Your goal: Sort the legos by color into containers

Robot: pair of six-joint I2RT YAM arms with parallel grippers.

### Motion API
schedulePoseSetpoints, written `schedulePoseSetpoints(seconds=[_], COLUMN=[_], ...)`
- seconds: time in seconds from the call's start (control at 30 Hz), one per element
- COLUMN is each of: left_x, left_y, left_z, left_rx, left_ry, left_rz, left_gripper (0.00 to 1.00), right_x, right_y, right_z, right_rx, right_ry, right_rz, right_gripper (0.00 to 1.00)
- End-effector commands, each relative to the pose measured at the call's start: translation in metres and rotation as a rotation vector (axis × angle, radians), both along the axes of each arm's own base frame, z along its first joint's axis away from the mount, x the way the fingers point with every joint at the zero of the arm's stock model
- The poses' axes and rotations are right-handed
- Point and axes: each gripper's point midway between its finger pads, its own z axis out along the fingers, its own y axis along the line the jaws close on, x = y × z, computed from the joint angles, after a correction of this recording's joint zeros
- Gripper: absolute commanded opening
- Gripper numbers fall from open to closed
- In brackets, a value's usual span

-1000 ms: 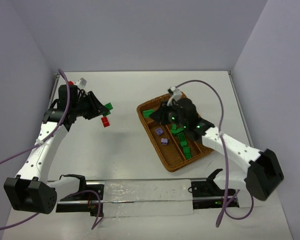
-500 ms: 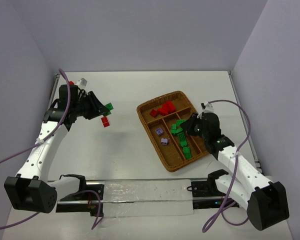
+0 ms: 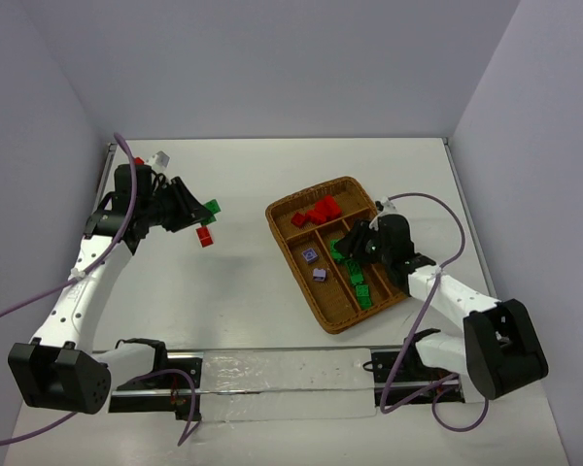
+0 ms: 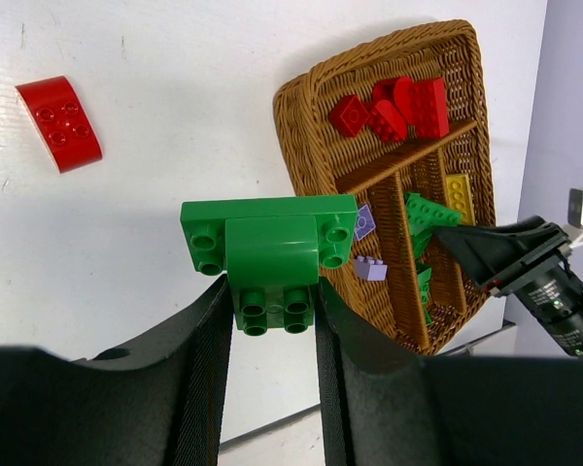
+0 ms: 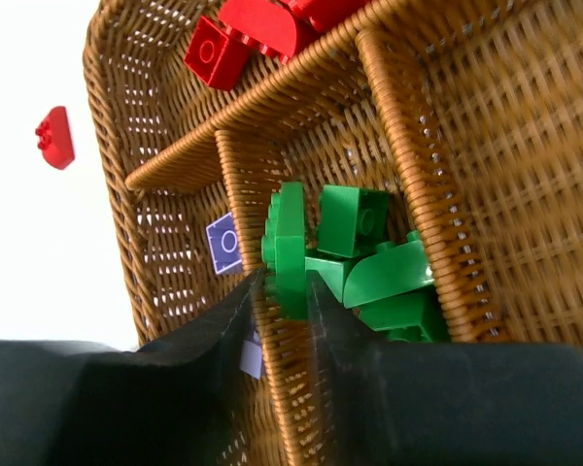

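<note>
My left gripper [image 3: 200, 213] [image 4: 269, 309] hovers over the table's left half, shut on a clump of green legos [image 4: 269, 248]. Beneath it a loose red lego [image 3: 206, 236] [image 4: 60, 121] lies on the table. The wicker tray [image 3: 306, 192] [image 5: 102, 107] holds red legos [image 3: 321, 209] in its crosswise section, purple ones [image 3: 314, 264] in one slot and green ones [image 3: 360, 282] in the neighbouring slot. A yellow lego [image 4: 458, 192] lies in the third slot. My right gripper [image 3: 342, 248] [image 5: 287, 282] is letting go of a flat green lego [image 5: 291, 243] on edge over the divider beside the green pile [image 5: 379, 272].
White walls close in the table at the back and on both sides. A metal rail [image 3: 272, 374] with both arm bases runs along the near edge. Purple cables [image 3: 437, 209] loop off each arm.
The right arm swung from the tray's far end out to the right, then back over the green slot. The left arm and its green clump have not moved.
</note>
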Motion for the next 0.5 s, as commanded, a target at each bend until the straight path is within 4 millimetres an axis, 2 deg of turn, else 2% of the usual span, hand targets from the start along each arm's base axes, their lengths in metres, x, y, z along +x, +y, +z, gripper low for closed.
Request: schedulePoseSetpoints(seconds=[0.0, 0.1, 0.2, 0.3, 0.37, 0.47], left_x=[0.008, 0.006, 0.006, 0.005, -0.001, -0.008], left_y=[-0.006, -0.008, -0.009, -0.015, -0.026, -0.041], left_z=[0.018, 0.015, 0.018, 0.018, 0.013, 0.005], left_rx=[-0.032, -0.023, -0.025, -0.036, -0.040, -0.037], left_ry=[-0.062, -0.046, -0.057, -0.064, -0.055, -0.049], left_rz=[-0.028, -0.054, -0.060, -0.089, -0.148, -0.213], left_gripper=[0.00, 0.00, 0.00, 0.00, 0.00, 0.00], right_x=[0.007, 0.006, 0.006, 0.007, 0.008, 0.002], right_y=[0.009, 0.002, -0.009, -0.020, -0.023, -0.013], right_z=[0.007, 0.017, 0.046, 0.073, 0.100, 0.136], right_rx=[0.016, -0.026, -0.064, -0.105, -0.099, -0.044], right_ry=[-0.030, -0.042, -0.125, -0.177, -0.234, -0.317], right_rz=[0.029, 0.009, -0.018, -0.056, -0.069, -0.016], right_gripper=[0.65, 0.78, 0.83, 0.83, 0.83, 0.82])
